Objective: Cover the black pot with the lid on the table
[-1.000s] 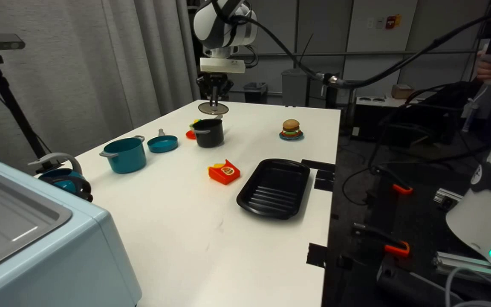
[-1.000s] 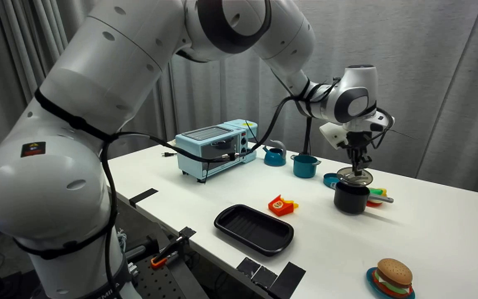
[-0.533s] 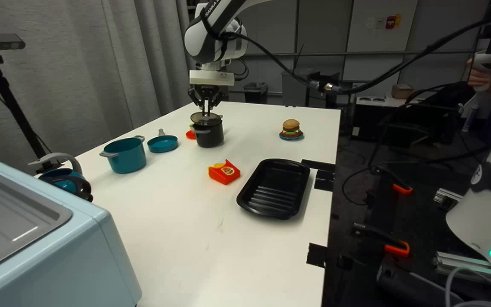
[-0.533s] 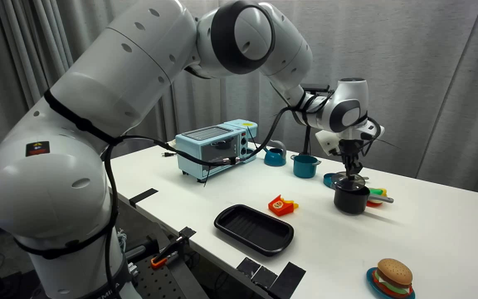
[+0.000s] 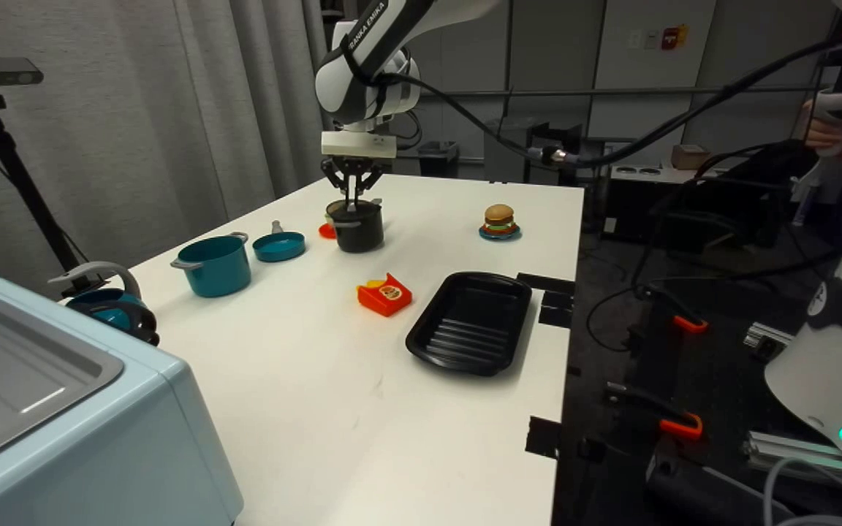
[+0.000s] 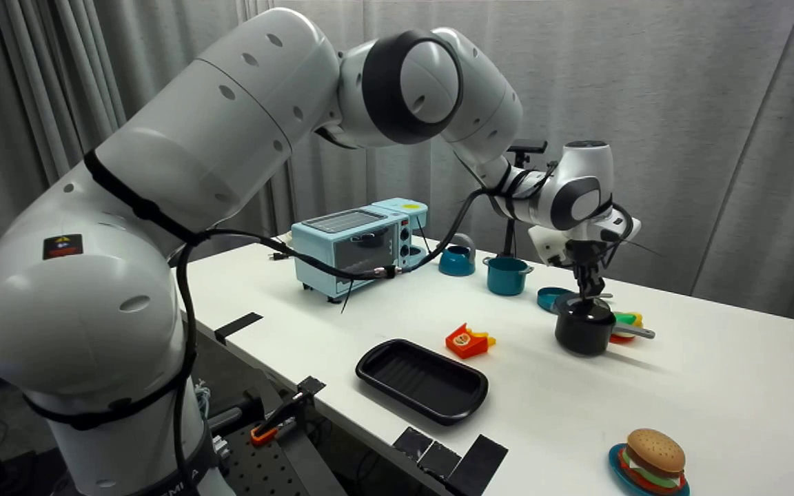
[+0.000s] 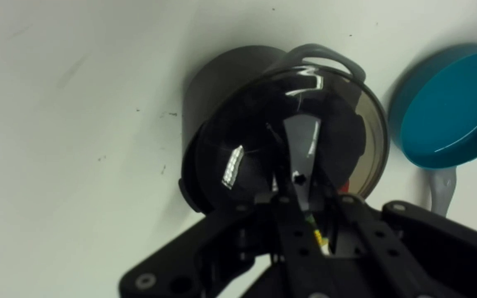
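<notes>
The small black pot (image 5: 361, 232) stands upright on the white table and shows in both exterior views (image 6: 578, 337). The lid (image 7: 259, 120), round, see-through and dark with a grey handle, lies over the pot's mouth. In the wrist view it sits off-centre on the pot (image 7: 226, 85), with part of the pot's rim bare on one side and the lid overhanging on the other. In an exterior view the lid (image 6: 584, 310) looks tilted. My gripper (image 7: 302, 176) points down with its fingers at both sides of the lid's handle, seemingly shut on it. The fingertips are partly dark and hard to see.
A teal pan (image 5: 280, 247) and a teal pot (image 5: 218, 270) stand beside the black pot. Colourful toy food (image 6: 628, 320) lies behind it. A red fries box (image 5: 384, 295), a black grill pan (image 5: 471, 321), a toy burger (image 5: 499, 219) and a light-blue oven (image 6: 349, 241) are also on the table.
My gripper has moved down with the lid. A second ago the lid was above the pot with a gap; now it is down at the pot's rim. The pot has not visibly moved.
</notes>
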`<state>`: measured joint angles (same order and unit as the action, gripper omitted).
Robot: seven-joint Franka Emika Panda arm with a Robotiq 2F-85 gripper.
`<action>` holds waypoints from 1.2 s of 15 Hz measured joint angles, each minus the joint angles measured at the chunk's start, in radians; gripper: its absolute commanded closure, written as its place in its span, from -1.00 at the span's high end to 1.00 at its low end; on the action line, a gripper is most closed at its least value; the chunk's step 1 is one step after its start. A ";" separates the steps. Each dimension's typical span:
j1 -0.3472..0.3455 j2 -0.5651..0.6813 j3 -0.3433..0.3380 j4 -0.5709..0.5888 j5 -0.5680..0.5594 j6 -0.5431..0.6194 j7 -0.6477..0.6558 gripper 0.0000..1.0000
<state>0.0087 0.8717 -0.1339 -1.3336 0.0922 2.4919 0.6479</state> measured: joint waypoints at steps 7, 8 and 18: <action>-0.001 0.010 -0.012 0.007 0.000 0.009 0.023 0.72; -0.002 0.010 -0.012 0.007 0.000 0.015 0.023 0.90; -0.059 -0.061 -0.017 -0.050 0.000 0.048 0.007 1.00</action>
<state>-0.0503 0.8110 -0.1510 -1.3840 0.0922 2.5394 0.6548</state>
